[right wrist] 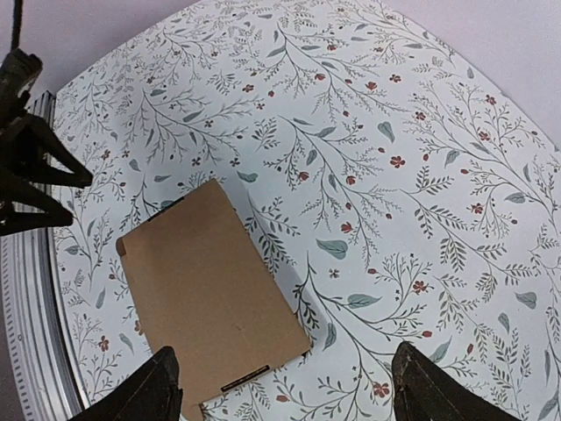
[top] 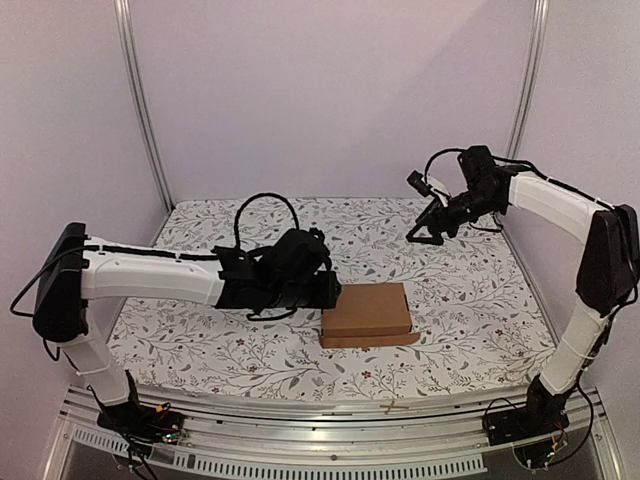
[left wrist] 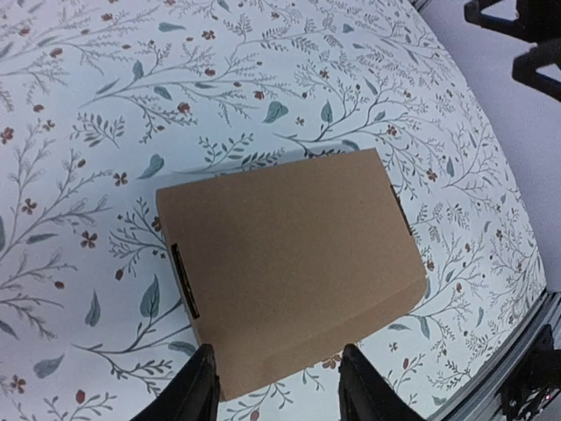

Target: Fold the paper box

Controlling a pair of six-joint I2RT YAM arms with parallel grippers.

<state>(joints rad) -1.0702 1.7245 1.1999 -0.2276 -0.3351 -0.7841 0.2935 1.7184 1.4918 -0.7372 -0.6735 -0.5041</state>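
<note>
Nearest you runs the metal rail at the near edge, with both arm bases bolted to it. Just beyond it the tabletop is covered in a floral print. The paper box lies flat and closed on it, around the middle of the near half. A brown strip of cardboard sticks out from under its near side.

Your left gripper reaches in from the left and hovers well above the box's left end. In the left wrist view its fingers are apart, with the edge of the box below them. They are released, not clamped on the cardboard. Neither finger touches it.

Your right gripper hangs high over the far right of the tabletop, well apart from the box. Its wrist camera looks down on the box from a distance. Its fingers are spread wide and hold nothing.
</note>
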